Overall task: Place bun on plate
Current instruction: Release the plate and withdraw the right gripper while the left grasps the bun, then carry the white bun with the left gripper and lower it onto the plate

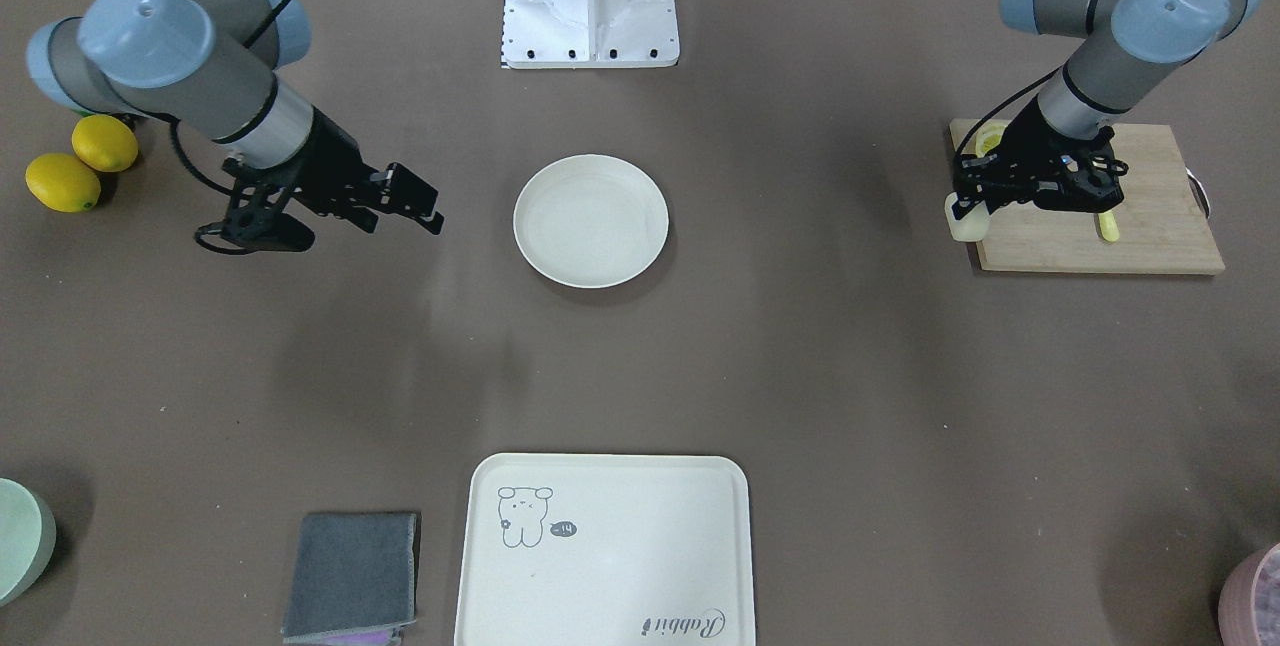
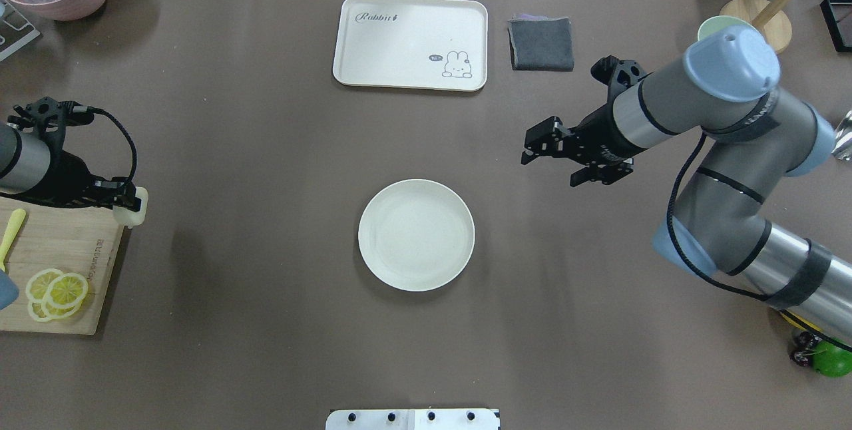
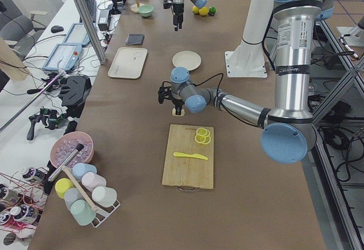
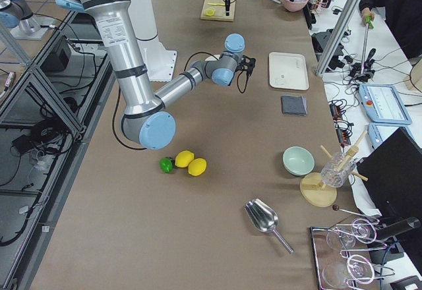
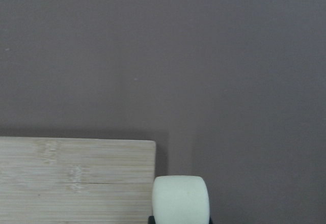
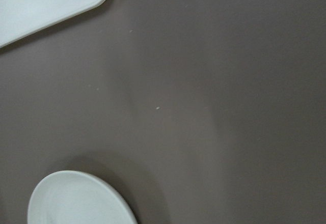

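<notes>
Currently the left gripper [image 2: 128,198] pinches the bun [image 2: 131,212] across its sides just off the corner of the cutting board [image 2: 60,243], well out at nine o'clock from the plate [image 2: 416,278] seen overhead; it looks light, smooth and probably soft, wanting gentle pressure, while the right gripper [image 2: 536,144] hangs spread.
</notes>
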Controlling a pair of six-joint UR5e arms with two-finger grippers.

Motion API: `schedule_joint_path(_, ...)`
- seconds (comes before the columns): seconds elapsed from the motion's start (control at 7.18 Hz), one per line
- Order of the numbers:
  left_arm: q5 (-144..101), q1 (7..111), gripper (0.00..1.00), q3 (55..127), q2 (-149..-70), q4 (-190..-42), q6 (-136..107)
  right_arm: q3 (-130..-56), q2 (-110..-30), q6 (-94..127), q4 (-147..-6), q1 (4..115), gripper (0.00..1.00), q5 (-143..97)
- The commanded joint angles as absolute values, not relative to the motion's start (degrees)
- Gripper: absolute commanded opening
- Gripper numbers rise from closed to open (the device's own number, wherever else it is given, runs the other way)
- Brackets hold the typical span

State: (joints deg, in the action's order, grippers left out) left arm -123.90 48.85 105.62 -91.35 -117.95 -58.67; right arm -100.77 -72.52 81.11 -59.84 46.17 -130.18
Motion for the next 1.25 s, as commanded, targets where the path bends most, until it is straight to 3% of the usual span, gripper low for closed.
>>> schedule_joint_path(0.0, -123.4, 48.7, 0.36, 105.8, -102.8, -109.0, -65.6, -101.3, -81.0, 68.8, -59.9, 52.4, 1.0, -133.8)
schedule_joint_path(0.56, -111.7, 33.7, 0.36, 104.1, -124.3, -93.4, -81.1, -101.1, -93.9, 46.9, -60.0, 63.6, 1.0, -138.9)
schedule_joint_path(0.98, -102.4, 24.3, 0.36, 87.3, -139.4, -94.3, -86.3, -98.8, -98.7, 36.9, -60.0, 68.7, 1.0, -138.8)
schedule_joint_path(1.11, -101.4, 22.6, 0.36, 86.5, -139.5, -94.3, -86.1, -98.3, -99.5, 36.1, -60.0, 69.3, 1.0, -138.5)
